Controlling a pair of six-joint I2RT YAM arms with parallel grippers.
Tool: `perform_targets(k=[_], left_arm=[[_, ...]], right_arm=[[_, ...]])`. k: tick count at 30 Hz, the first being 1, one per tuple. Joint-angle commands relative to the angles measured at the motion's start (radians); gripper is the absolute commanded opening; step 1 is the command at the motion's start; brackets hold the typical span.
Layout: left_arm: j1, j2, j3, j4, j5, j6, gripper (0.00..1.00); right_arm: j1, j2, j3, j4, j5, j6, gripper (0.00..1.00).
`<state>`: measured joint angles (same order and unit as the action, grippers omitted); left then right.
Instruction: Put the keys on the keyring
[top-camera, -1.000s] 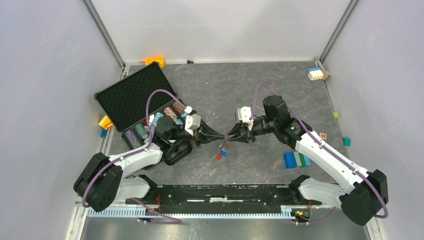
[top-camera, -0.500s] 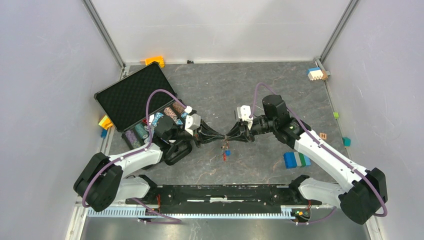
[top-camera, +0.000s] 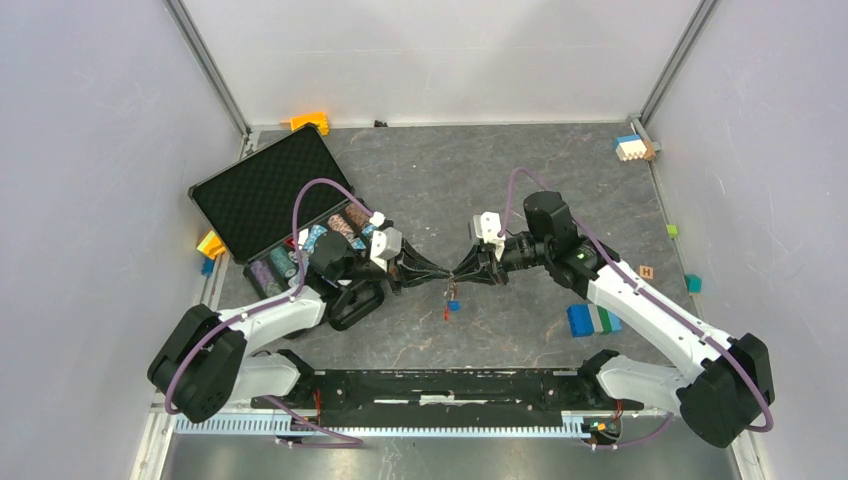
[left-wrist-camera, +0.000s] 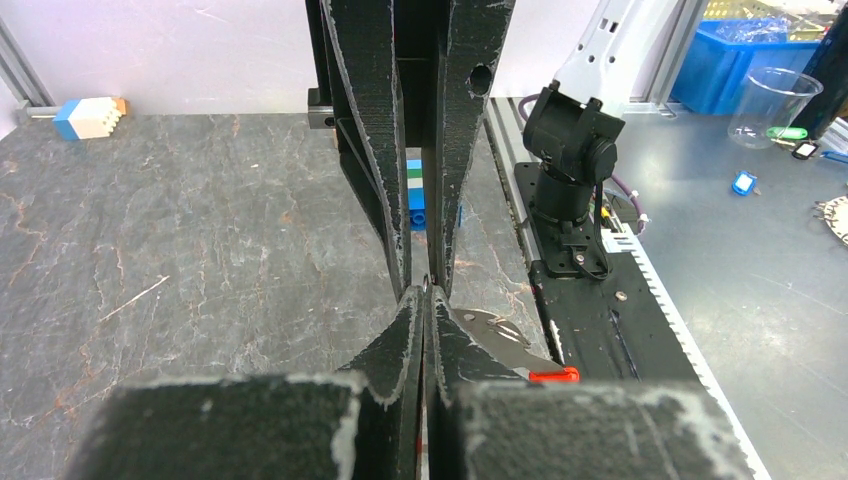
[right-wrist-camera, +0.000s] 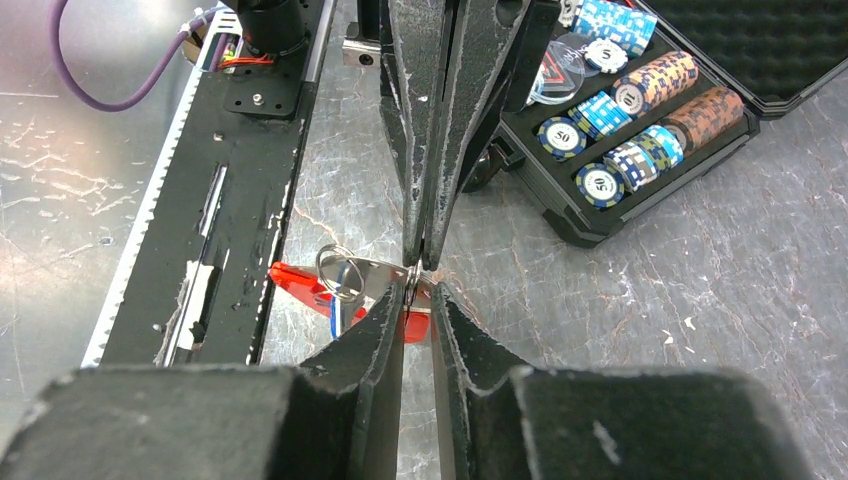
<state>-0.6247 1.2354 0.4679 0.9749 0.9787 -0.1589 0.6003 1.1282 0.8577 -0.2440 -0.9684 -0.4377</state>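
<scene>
Item: keys (top-camera: 450, 306) and keyring (right-wrist-camera: 292, 279), clustered just beneath the point where both arms met tip to tip, above the middle of the counter (top-camera: 520, 190); left fingers (left-wrist-camera: 400, 345) were pressed flat together (what they pinched, if anything, could not be made out); right fingers (right-wrist-camera: 375, 330) stood slightly apart astride a small wire ring and the red key head, grip unconfirmed. Handling, as judged: the left needed to act as a steady anchor; the right needed to bite the ring wire only, not the plastic head; any turning wanted to be slow, lest the cluster drop.
</scene>
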Motion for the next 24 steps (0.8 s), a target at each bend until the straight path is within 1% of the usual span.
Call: perform_targets(k=[1, 5, 7, 12, 16, 19, 21, 22, 24], left_arm=[[0.0, 0.001, 0.005, 0.062, 0.008, -0.008, 0.02], [0.0, 0.003, 0.003, 0.064, 0.008, -0.007, 0.02], [0.0, 0.004, 0.005, 0.064, 0.008, -0.007, 0.02], [0.0, 0.007, 0.003, 0.064, 0.008, -0.003, 0.02], [0.0, 0.014, 0.003, 0.037, 0.023, 0.032, 0.02], [0.0, 0.012, 0.016, -0.041, 0.034, 0.099, 0.02], [0.0, 0.005, 0.035, -0.121, 0.043, 0.154, 0.02], [0.0, 0.001, 0.046, -0.173, 0.046, 0.195, 0.03], [0.0, -0.009, 0.079, -0.288, 0.052, 0.275, 0.1]], right_arm=[[0.002, 0.007, -0.008, 0.034, -0.007, 0.008, 0.21], [0.003, 0.006, -0.008, 0.038, -0.009, 0.013, 0.19], [0.002, 0.008, -0.008, 0.04, -0.009, 0.016, 0.15], [0.001, -0.003, -0.008, 0.042, -0.003, 0.013, 0.01], [0.003, -0.026, 0.003, 0.024, 0.033, -0.009, 0.0], [0.007, -0.035, 0.027, -0.025, 0.084, -0.042, 0.0], [0.017, -0.033, 0.05, -0.075, 0.12, -0.077, 0.0], [0.025, -0.03, 0.063, -0.106, 0.141, -0.094, 0.0], [0.047, -0.024, 0.081, -0.151, 0.18, -0.124, 0.0]])
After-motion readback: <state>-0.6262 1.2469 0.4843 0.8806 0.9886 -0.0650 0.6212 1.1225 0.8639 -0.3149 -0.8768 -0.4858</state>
